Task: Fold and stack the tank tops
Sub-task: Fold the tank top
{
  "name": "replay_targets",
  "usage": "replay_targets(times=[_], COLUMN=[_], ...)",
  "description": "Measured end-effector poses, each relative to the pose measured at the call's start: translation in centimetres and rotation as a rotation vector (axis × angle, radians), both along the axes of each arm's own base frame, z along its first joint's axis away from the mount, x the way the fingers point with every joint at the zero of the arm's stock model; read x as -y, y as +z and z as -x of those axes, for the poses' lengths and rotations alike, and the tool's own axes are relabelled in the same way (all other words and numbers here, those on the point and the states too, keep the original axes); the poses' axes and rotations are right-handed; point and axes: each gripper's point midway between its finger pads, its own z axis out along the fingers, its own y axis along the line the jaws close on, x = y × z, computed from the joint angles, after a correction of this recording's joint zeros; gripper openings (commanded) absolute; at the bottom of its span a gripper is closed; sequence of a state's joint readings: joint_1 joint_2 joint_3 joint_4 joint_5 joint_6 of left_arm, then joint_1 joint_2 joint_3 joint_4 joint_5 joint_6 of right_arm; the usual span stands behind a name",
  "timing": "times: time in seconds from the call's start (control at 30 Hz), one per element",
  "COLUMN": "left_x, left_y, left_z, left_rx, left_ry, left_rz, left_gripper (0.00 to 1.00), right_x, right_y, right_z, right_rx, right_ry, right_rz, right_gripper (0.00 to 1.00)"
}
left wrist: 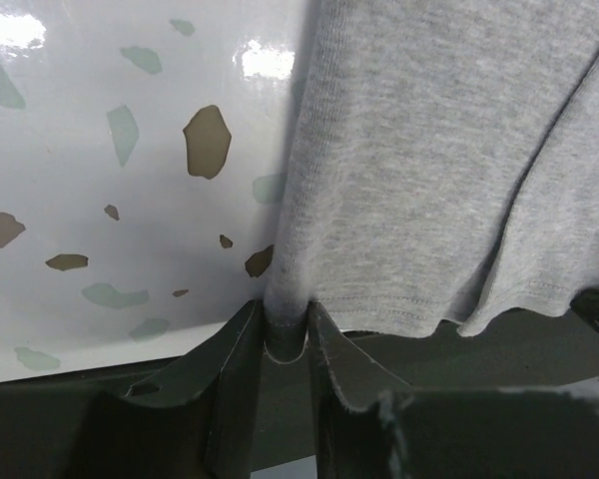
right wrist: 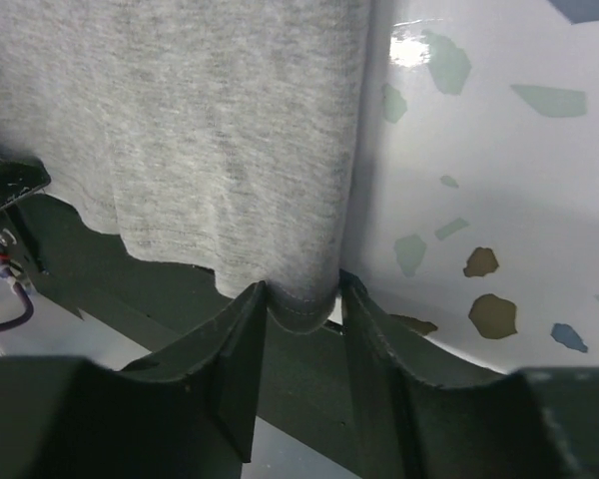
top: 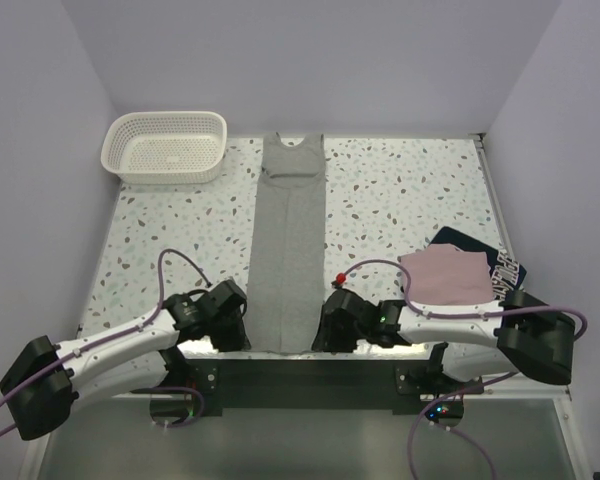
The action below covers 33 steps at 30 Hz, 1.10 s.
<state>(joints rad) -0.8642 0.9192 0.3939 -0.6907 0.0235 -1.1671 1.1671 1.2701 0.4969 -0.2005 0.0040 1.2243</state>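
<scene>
Since the grey tank top (top: 290, 250) lies as a long strip, the left pincer (left wrist: 284, 327) and right pincer (right wrist: 301, 302) each clench one corner of its hem, presumably to fold it end over end.

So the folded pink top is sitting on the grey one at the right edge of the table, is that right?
No. The folded pink top sits on the navy top, not the grey top; the top external view shows it.

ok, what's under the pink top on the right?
A navy top, lettering showing at its right edge. Only its far and right edges stick out past the pink top; the rest is covered.
</scene>
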Motion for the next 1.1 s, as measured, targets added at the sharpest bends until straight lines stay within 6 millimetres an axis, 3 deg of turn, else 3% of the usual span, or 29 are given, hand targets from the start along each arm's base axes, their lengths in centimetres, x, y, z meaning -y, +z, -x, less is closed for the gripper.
replay_targets(times=[0.13, 0.17, 0.2, 0.23, 0.3, 0.53, 0.77, 0.93, 1.1], left_x=[0.2, 0.3, 0.4, 0.5, 0.8, 0.5, 0.2, 1.7, 2.7], left_y=[-0.2, -0.3, -0.3, -0.3, -0.3, 0.0, 0.5, 2.2, 4.2], left_z=[0.2, 0.3, 0.4, 0.5, 0.6, 1.4, 3.5, 5.1, 4.2], left_rx=[-0.013, -0.017, -0.021, -0.024, -0.027, -0.03, -0.063, -0.073, -0.037], left_ry=[-0.006, -0.01, -0.014, -0.019, -0.029, -0.055, -0.124, -0.211, -0.206], left_rz=[0.007, 0.014, 0.022, 0.03, 0.05, 0.063, 0.06, 0.081, 0.082], left_gripper=[0.16, 0.08, 0.05, 0.01, 0.0, 0.0, 0.0, 0.0, 0.0], right_x=[-1.0, -1.1, -1.3, -1.4, -1.3, 1.1, 2.9, 3.3, 3.1], right_y=[-0.3, -0.4, -0.5, -0.5, -0.7, -0.4, 1.7, 2.7, 3.6], right_z=[0.4, 0.5, 0.6, 0.6, 0.8, 1.6, 3.3, 4.4, 4.2], right_rx=[-0.007, -0.007, -0.009, -0.007, -0.008, 0.004, 0.022, 0.026, 0.049], right_ry=[0.009, 0.013, 0.015, 0.02, 0.022, 0.053, 0.107, 0.144, 0.146], right_rz=[-0.015, -0.015, -0.015, -0.012, -0.001, 0.088, 0.125, 0.144, 0.159], right_gripper=[0.27, 0.23, 0.12, 0.09, 0.03, 0.0, 0.0, 0.0, 0.03])
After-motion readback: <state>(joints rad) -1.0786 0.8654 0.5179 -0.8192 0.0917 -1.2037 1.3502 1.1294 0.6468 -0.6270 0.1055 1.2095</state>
